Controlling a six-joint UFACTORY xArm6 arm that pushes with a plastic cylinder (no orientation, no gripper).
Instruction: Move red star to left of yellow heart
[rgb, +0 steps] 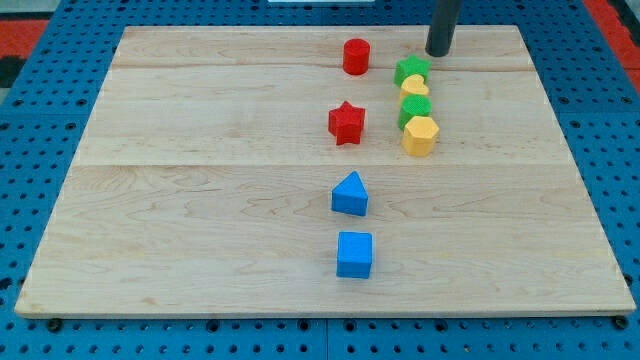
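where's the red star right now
The red star sits at the board's upper middle, just left of the green and yellow block column, below the red cylinder.

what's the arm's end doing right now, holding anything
No gripper, only a rod: my tip holds nothing and touches no block, standing just to the view's upper right of the green star.

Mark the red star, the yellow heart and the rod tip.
red star (347, 122), camera view, middle of its top face.
yellow heart (415, 87), camera view, visible top between two green blocks.
my tip (438, 52), camera view, rod's lower end, up-right of the green blocks.
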